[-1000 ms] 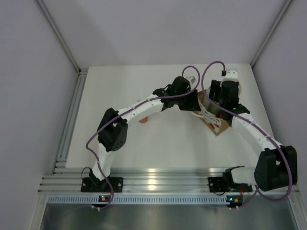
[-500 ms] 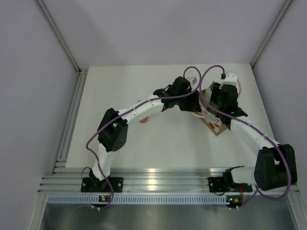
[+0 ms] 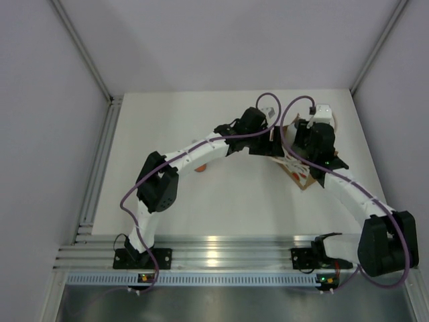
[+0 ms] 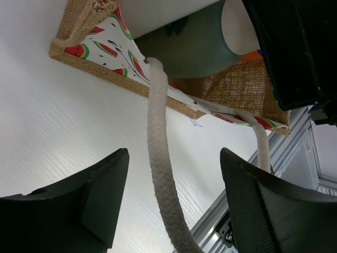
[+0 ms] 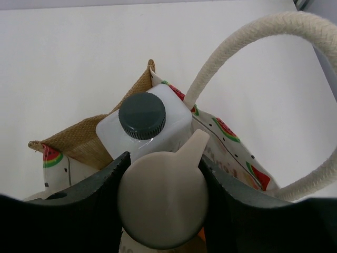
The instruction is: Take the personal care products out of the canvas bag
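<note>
The canvas bag (image 5: 73, 139) stands open, tan weave inside and a watermelon print outside. In it stands a grey-green bottle (image 4: 195, 47), and my right gripper (image 5: 164, 158) is shut on its beige cap (image 5: 163, 203). Just behind it is a white bottle (image 5: 174, 113) with a dark grey cap (image 5: 142, 116). My left gripper (image 4: 174, 158) is open, with the bag's cream handle (image 4: 158, 132) running loose between its fingers. From above, both grippers meet at the bag (image 3: 299, 172), the left gripper (image 3: 275, 145) on its left and the right gripper (image 3: 303, 155) over it.
An orange object (image 3: 200, 168) lies on the white table (image 3: 201, 121) under the left arm, mostly hidden. A sliver of orange (image 4: 256, 54) shows inside the bag. The bag stands on the table's right side, clear of the frame rail (image 4: 295, 142).
The left gripper has opened and let go of the handle. The right gripper has shut on the beige cap and shifted slightly toward the bag.
</note>
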Controlling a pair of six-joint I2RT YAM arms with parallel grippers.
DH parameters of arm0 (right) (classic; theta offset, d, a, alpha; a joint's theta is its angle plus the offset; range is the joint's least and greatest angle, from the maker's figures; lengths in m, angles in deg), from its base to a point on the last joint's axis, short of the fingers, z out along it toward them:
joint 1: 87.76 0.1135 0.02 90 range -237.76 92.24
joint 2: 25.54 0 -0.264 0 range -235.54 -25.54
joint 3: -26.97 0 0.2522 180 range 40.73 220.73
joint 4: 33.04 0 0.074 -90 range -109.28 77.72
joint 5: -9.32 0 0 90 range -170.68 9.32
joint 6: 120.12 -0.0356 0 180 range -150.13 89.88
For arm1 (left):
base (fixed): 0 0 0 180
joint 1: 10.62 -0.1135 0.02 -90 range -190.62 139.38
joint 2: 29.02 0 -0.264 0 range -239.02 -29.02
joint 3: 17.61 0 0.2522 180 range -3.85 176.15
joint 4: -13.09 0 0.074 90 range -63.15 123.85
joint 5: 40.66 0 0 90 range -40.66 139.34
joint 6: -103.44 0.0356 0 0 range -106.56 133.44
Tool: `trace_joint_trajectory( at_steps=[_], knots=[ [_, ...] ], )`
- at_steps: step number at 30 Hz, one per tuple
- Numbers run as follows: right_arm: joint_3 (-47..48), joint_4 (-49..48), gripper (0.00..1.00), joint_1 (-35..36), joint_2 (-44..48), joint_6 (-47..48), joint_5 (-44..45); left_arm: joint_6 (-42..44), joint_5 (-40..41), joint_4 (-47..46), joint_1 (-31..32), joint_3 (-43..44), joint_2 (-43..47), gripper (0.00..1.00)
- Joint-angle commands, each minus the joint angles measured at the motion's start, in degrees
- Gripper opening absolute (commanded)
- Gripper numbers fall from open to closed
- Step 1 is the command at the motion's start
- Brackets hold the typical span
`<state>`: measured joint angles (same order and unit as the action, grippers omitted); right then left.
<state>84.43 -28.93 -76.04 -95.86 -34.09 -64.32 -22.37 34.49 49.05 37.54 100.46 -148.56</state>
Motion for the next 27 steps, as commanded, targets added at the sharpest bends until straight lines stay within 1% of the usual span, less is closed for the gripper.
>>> trace_joint_trajectory(
  at_steps=[1,2,3,6,12,18,19,22,23,27],
  knots=[
    [4.2,-6.0,0.00,-0.6,5.3,1.1,-0.7,0.5,1.2,-3.0,0.3,0.1,3.7,0.76],
    [4.8,-5.4,0.00,-0.6,5.6,1.1,-0.7,0.5,1.8,-3.0,0.3,0.0,4.1,0.78],
    [5.3,-4.5,0.00,-0.5,5.6,1.2,-0.8,0.6,2.2,-3.1,0.3,0.0,4.4,0.83],
    [7.4,-2.7,0.00,-0.6,5.6,1.6,-1.1,0.7,4.0,-3.0,0.3,-0.2,5.8,0.91],
    [9.9,-0.5,0.00,-0.6,6.5,1.9,-1.5,-1.2,10.0,-3.0,0.1,-1.9,10.1,0.98],
    [13.5,4.2,0.00,-0.6,8.4,1.9,-1.8,-1.6,13.9,-2.9,0.1,-3.8,14.8,0.98],
    [14.1,5.0,0.00,-0.6,8.7,1.9,-1.8,-1.7,16.3,-2.9,0.1,-4.3,16.4,0.98],
    [18.8,9.3,0.00,-0.6,8.9,1.5,-2.4,-1.1,19.5,-3.0,0.1,-6.1,19.3,0.98],
    [19.7,12.0,0.00,-0.6,9.0,1.3,-2.6,-0.3,20.2,-2.9,0.0,-6.8,21.6,0.98],
    [24.4,16.8,0.00,-0.5,9.1,0.2,-4.9,1.4,23.6,-2.9,-0.1,-11.6,28.0,0.98]
  ],
)
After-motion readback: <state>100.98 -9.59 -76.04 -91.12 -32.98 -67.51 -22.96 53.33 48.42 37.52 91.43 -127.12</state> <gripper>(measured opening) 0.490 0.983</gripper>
